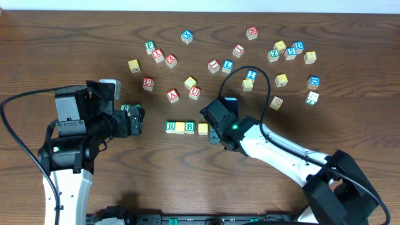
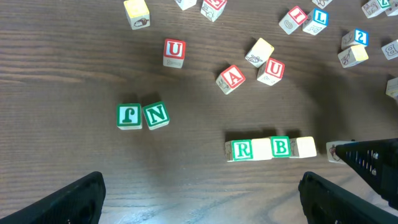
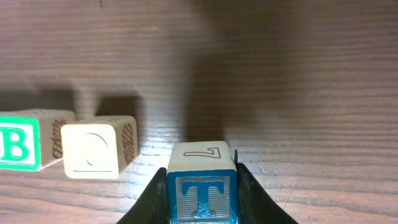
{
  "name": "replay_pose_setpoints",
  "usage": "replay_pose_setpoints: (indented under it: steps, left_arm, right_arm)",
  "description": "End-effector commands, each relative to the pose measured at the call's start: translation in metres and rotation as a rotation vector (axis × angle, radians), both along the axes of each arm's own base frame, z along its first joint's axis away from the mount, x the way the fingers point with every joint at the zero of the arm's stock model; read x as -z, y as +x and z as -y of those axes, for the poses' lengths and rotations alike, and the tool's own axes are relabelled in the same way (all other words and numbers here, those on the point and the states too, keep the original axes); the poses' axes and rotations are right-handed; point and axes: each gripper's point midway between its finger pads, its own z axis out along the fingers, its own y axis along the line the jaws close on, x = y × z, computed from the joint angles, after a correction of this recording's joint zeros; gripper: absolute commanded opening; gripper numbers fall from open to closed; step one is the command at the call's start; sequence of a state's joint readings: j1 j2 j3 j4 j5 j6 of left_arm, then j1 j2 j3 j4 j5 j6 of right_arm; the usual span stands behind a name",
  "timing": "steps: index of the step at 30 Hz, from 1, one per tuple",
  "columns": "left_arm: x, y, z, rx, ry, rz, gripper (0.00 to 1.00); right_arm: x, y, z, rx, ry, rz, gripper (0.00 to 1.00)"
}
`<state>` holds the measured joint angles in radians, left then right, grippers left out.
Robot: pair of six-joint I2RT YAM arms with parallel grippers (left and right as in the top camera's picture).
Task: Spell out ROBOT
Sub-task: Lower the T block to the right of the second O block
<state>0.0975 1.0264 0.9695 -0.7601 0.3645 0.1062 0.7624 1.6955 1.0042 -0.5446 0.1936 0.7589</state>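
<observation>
1. The right gripper (image 3: 200,180) was pinching the T cube (image 3: 200,196), one finger pressed on each side face. The blue-bordered T faced the wrist camera.
2. The T cube sat at the right end of the row, near the second yellow-faced cube (image 3: 93,151), with a clear gap of bare table (image 3: 298,74) between them. Whether its base rested on the wood could not be told.
3. Left of that yellow-faced cube stood the B cube (image 3: 15,146), a small gap away from it, its green border cut off by the frame edge.
4. From overhead the line ran from the R cube (image 1: 170,127) to the first yellow-faced cube (image 1: 180,127), then the B cube and the second yellow-faced cube. All four were level, the first three packed closely and the last a small gap apart. The right arm's body hid the T cube from that view.
5. The left gripper (image 2: 205,205) hung with its fingers spread wide and nothing between them. It was to the left of the row and apart from it.
6. The green N cube (image 2: 155,115) and a second green cube (image 2: 129,116) touched each other, well to the left of the R cube.
7. The red-lettered cubes (image 2: 230,78) lay scattered beyond the row, some tilted, among other loose cubes farther back.
</observation>
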Motion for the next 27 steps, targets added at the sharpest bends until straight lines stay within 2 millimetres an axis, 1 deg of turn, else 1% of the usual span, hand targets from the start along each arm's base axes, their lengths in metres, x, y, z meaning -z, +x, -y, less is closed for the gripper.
replay_pose_setpoints:
  steps: [1,5,10,17,27]
  left_arm:
    - [-0.001,0.000,-0.001,0.006,0.007,0.005,0.97]
    - [-0.001,0.000,-0.001,0.006,0.007,0.006,0.98]
    - [-0.001,0.000,-0.001,0.006,0.007,0.006,0.97]
    - [-0.001,0.000,-0.001,0.006,0.007,0.005,0.97]
    - [-0.001,0.000,-0.001,0.006,0.007,0.005,0.97]
  right_arm:
    - [0.002,0.007,0.007,0.053,-0.034,0.008,0.01]
    - [0.010,0.009,0.012,0.079,-0.065,-0.029,0.01]
    - [0.021,0.014,0.008,0.087,-0.118,-0.084,0.01]
    - [0.015,0.022,0.000,0.086,-0.105,-0.072,0.01]
    - [0.012,0.026,-0.006,0.082,-0.083,-0.063,0.01]
